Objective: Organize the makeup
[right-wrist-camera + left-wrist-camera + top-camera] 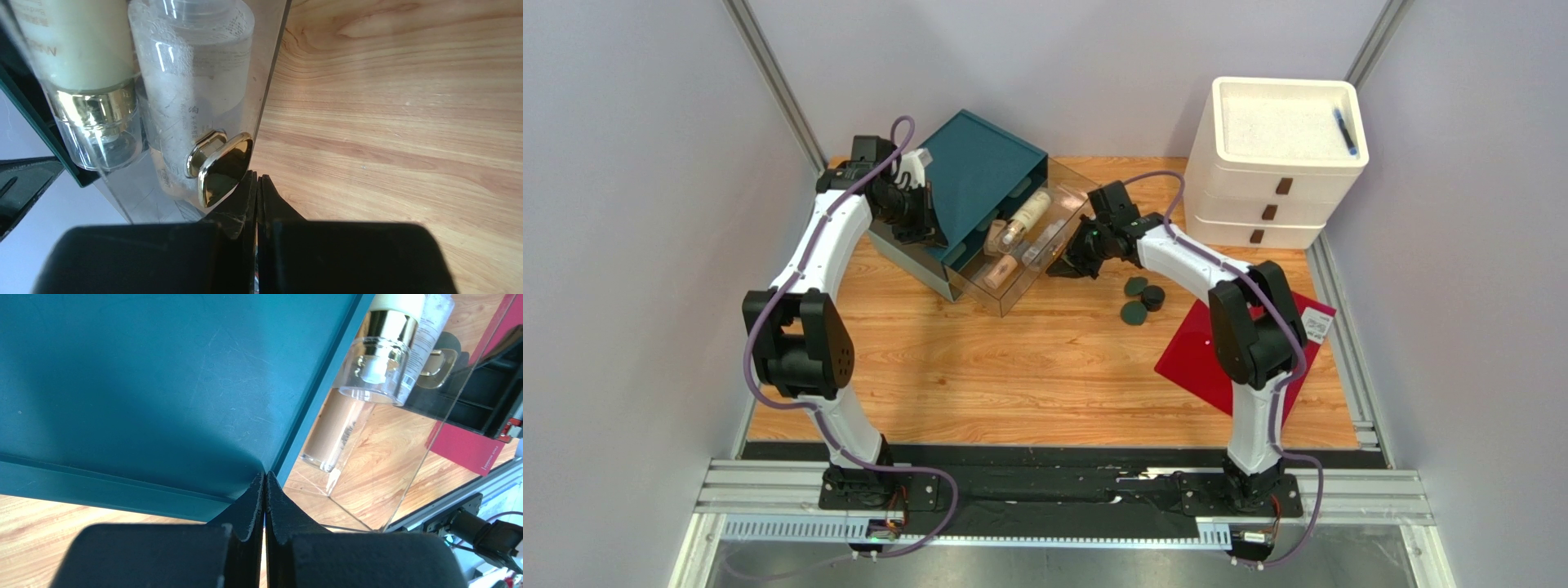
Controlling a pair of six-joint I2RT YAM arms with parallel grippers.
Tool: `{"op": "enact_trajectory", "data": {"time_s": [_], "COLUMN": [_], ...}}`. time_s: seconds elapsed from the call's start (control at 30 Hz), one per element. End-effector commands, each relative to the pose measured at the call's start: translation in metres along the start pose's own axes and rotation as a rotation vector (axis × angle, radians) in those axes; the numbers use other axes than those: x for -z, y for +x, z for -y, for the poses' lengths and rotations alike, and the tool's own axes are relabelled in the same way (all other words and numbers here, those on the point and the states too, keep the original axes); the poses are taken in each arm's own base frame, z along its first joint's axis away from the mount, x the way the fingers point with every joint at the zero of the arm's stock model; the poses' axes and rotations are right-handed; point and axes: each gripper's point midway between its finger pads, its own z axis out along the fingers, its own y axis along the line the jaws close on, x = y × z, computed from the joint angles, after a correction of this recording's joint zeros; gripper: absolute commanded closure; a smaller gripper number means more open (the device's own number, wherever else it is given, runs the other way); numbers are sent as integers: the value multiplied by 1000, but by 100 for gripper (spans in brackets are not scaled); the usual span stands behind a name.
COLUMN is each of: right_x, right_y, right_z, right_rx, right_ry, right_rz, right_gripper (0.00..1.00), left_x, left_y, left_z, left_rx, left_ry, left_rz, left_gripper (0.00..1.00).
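Teal plastic fills most of what is seen past the left jaws. The teal box point(153, 386) is right in front of their tips, and its lower corner is met where the tips end. The left jaws are pressed together. Whether the box is touched cannot be told.

Ahead and to the right of those tips, a clear drawer point(1014, 288) is seen sticking out of the box. Some of the makeup is lying inside it. A pump bottle point(383, 331) with a gold ring is seen there, and a beige bottle point(334, 429) is lying under it, closer to the tips.

The right jaws are shut tight too. A gold knob point(222, 165) on the front of the drawer is seen just ahead and to the left of their tips, very close. Whether it is touched cannot be told. Behind the clear front, a frosted bottle point(190, 67) is lying next to the pump bottle.

Three dark round compacts point(1134, 286) are left out on the wooden surface point(1014, 368), to the right of the right jaws and close beside that arm. Further to the right, a red sheet point(1210, 355) is lying flat. Well off to the side, a blue pen point(1345, 130) is resting on top of the white drawers point(1271, 184).
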Motion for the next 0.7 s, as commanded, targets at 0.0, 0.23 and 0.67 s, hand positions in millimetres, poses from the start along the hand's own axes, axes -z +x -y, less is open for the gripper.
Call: {"op": "enact_trajectory", "data": {"time_s": [0.0, 0.23, 0.67], "right_x": [-8, -26, -65], "right_y": [-15, -23, -6], "right_z": [-49, -102, -158], "right_rx": [4, 33, 36], "right_ry": [-116, -175, -311], "right_rz": [8, -24, -79], "right_gripper": [100, 100, 100], "left_x": [-20, -17, -16], "left_y": [95, 96, 99], "left_z": [-44, -44, -45], "left_rx": [81, 74, 73], "left_ry": [-169, -171, -174], "left_rz": [-372, -374, -386], "left_gripper": [100, 100, 100]}}
